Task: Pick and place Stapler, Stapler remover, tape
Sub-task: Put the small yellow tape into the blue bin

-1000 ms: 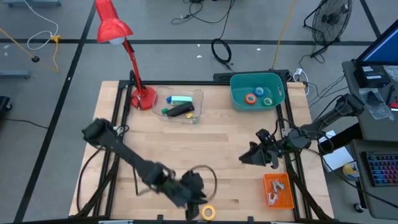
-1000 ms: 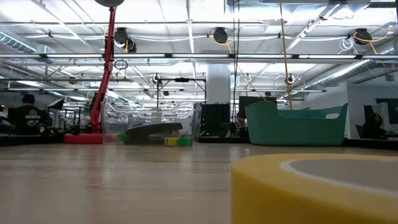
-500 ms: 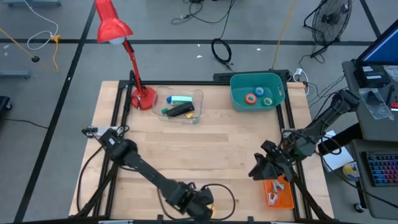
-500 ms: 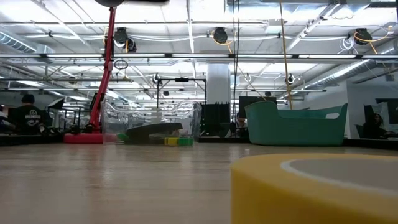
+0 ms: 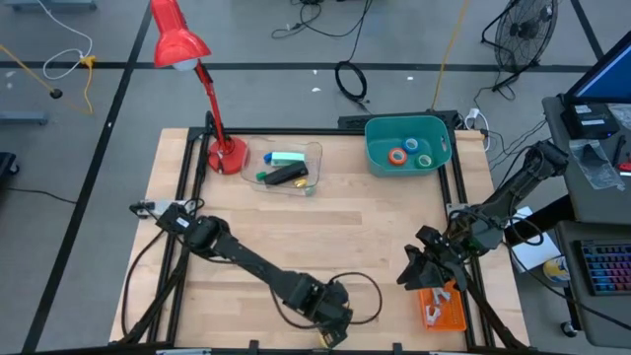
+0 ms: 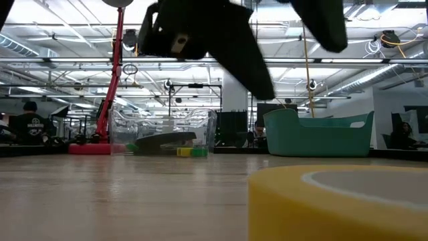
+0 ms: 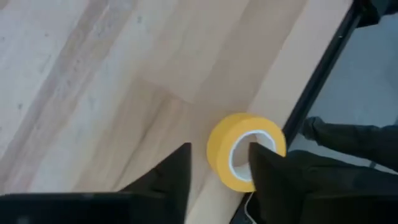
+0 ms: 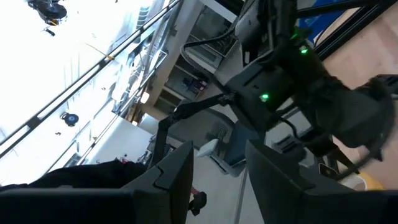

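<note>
A yellow roll of tape lies flat on the wooden table near its near edge and fills the low view's foreground. My left gripper hangs open above it, pointing steeply down. One finger stands beside the roll and the other over its far part. In the low view the fingers are well clear of the roll. The black stapler lies in a clear tray. My right gripper is open and holds nothing, above an orange tray of pale stapler removers.
A teal bin at the far right holds orange, green and blue tape rolls. A red desk lamp stands at the far left. A black cable loops by my left gripper. The table's near edge and black frame run just beyond the yellow roll.
My left gripper has sunk and tipped steeply downward over the yellow tape. It now shows in the low view and covers most of the roll from above. My right gripper has drifted toward the near edge, over the orange tray.
</note>
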### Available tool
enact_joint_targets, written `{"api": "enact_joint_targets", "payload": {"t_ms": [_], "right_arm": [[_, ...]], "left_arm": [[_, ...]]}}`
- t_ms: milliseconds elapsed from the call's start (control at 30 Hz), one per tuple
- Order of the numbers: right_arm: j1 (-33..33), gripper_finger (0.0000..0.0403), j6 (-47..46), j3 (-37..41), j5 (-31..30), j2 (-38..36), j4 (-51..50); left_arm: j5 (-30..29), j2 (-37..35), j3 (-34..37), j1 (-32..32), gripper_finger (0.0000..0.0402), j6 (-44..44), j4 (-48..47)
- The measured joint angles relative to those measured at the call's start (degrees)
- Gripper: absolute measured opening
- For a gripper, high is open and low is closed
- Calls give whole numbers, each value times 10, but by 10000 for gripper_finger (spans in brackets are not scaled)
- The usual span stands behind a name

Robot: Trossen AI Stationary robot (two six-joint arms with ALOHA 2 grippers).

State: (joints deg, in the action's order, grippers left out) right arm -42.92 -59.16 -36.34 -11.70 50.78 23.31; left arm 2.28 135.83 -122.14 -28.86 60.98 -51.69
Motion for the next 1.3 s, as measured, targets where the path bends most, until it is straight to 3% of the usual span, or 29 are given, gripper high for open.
{"api": "enact_joint_targets", "payload": {"t_ms": [133,267,633,900,1167,1300], "right_arm": [[0,139,0,0,0,0,0],[0,139,0,0,0,0,0],[0,139,3,0,0,0,0],[1,139,3,0,0,0,0],[1,139,-1,0,-1,0,0],[1,139,-1,0,-1,0,0]], "left_arm": [[24,0,1,9,208,-9,2],[24,0,1,-2,218,-9,6],[-23,3,1,-32,189,-2,8],[33,51,1,-32,189,11,39],[31,64,1,-31,186,28,38],[28,63,1,-26,130,38,34]]}}
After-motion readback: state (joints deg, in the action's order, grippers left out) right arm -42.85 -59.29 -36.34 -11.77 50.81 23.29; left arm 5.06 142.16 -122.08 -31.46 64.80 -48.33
